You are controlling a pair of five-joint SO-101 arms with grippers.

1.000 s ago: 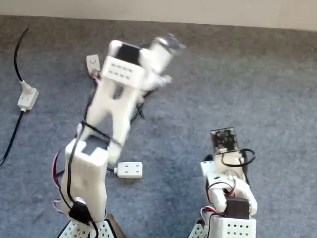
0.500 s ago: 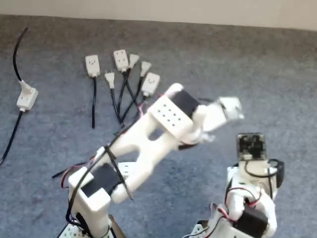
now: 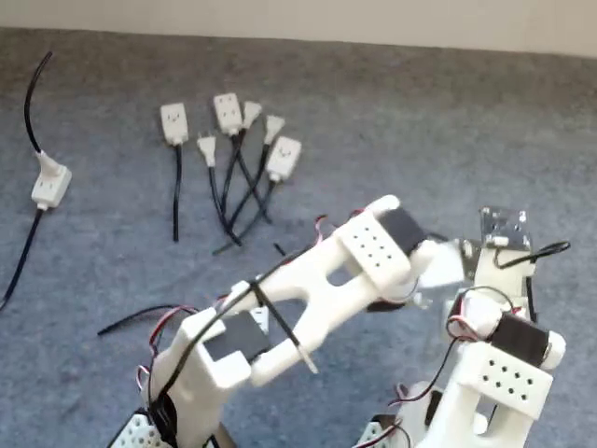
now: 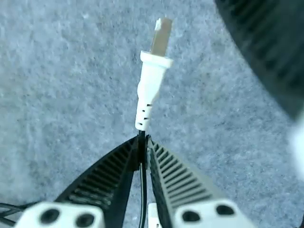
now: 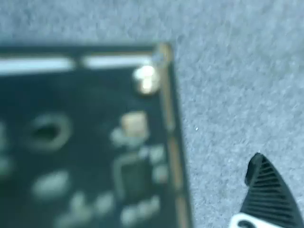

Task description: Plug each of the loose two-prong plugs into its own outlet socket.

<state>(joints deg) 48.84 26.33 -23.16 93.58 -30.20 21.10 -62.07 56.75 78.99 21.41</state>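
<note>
My left gripper (image 4: 141,142) is shut on the thin black cord of a white two-prong plug (image 4: 152,80). The plug sticks out past the fingertips, prongs forward, above grey carpet. In the high view my left gripper (image 3: 438,266) hangs at the right, close beside my right arm (image 3: 504,359). In the right wrist view a dark circuit board (image 5: 85,142) looms very near, with one black fingertip (image 5: 266,190) beside it. Three white outlet sockets (image 3: 173,122) (image 3: 227,112) (image 3: 284,157) and loose plugs (image 3: 206,146) lie in a cluster at the far left-centre.
Black cords (image 3: 233,201) trail from the cluster toward the arms. A white adapter (image 3: 49,182) on a black cable lies at the far left. A white outlet block (image 3: 254,317) lies partly hidden under my left arm. Grey carpet (image 3: 448,121) stretches at the far right.
My left arm swung from the far cluster down and to the right, uncovering the sockets and plugs. My right arm shifted right and rose a little.
</note>
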